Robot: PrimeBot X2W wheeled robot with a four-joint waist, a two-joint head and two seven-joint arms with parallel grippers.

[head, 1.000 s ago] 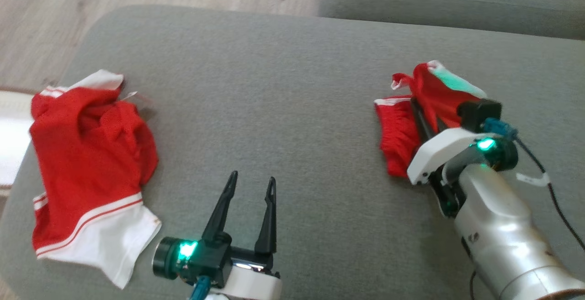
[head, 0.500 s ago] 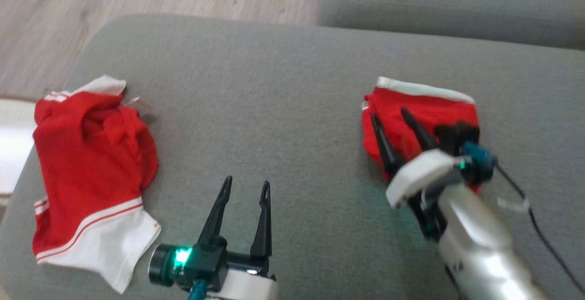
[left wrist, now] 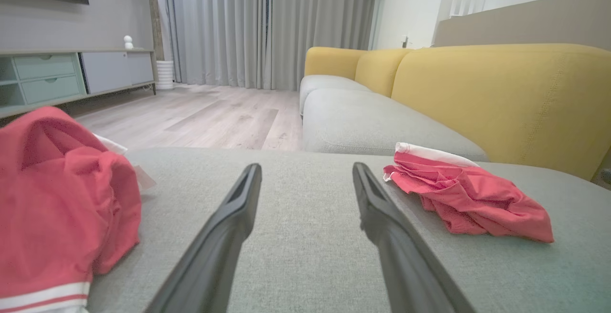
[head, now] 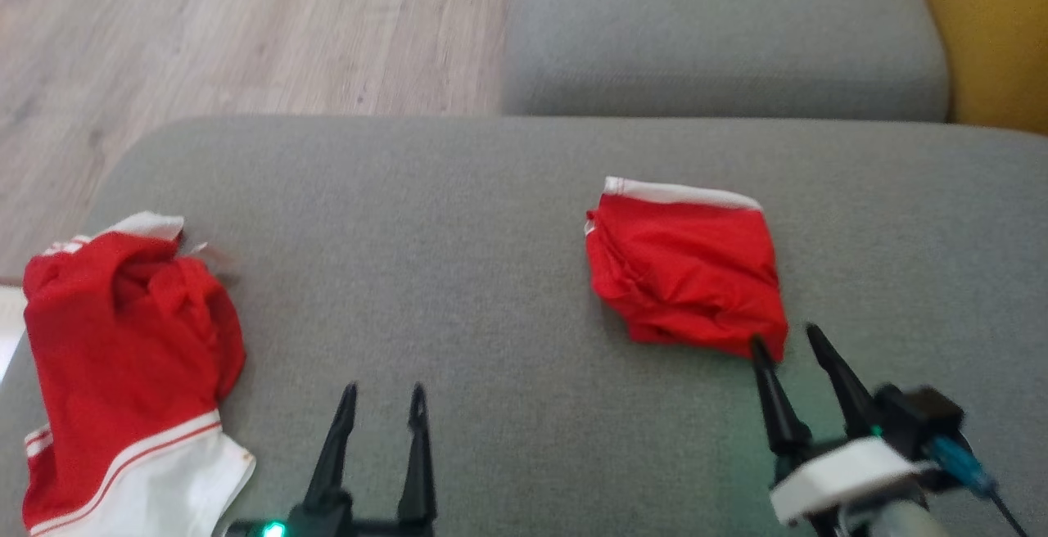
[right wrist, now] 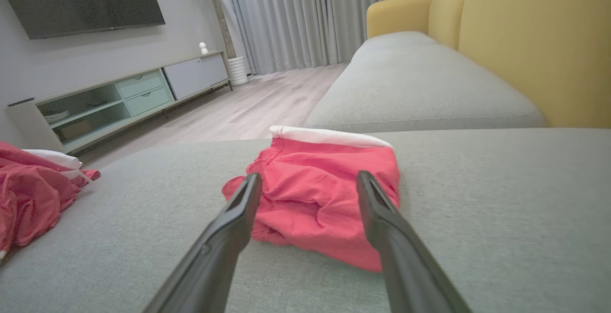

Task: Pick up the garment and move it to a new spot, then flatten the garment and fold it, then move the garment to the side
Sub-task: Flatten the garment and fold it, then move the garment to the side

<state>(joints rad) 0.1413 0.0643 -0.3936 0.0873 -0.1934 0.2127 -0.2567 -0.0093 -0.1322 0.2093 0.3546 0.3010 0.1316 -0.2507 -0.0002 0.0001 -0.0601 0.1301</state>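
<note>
Head view: right gripper newly open

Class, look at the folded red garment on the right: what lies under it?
The folded garment rests on the grey sofa cushion. Anything beneath or inside its folds is covered.

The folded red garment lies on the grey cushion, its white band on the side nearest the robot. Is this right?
Not quite. The head view shows the white band on the far edge of the folded red garment, away from the robot. The rest holds: it lies on the grey cushion.
</note>
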